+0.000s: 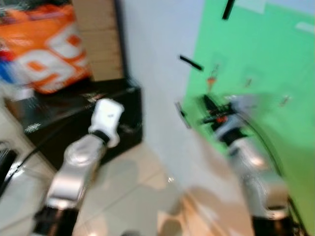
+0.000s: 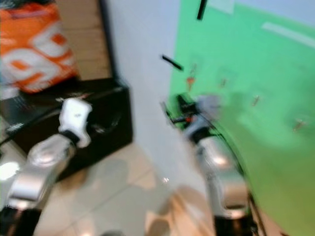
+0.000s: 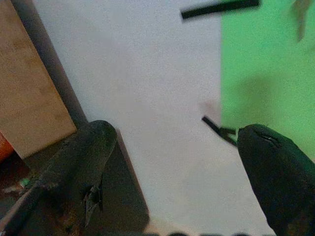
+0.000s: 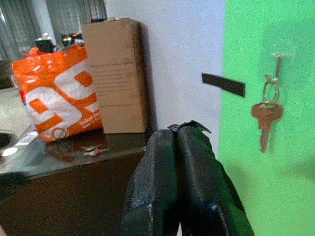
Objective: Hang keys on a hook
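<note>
A brown key [image 4: 266,118] hangs by its ring from a small hook [image 4: 278,58] on the green wall panel [image 4: 275,187]; in the blurred left eye view the key [image 1: 212,78] is an orange smudge on the green. My right gripper [image 4: 176,135] is shut with nothing between its fingers, a little short of the key and to its side. In the eye views the right arm [image 1: 231,123] reaches toward the panel. My left gripper [image 3: 172,142] is open and empty, facing the white wall, its arm [image 1: 106,120] raised near the black cabinet.
A black cabinet [image 1: 78,123] stands against the white wall [image 1: 157,73], carrying an orange-and-white bag [image 4: 56,98] and a cardboard box [image 4: 115,73]. Black tape strips [image 4: 223,84] mark the wall. More small hooks [image 2: 256,100] dot the green panel. Pale tile floor [image 1: 142,196] lies below.
</note>
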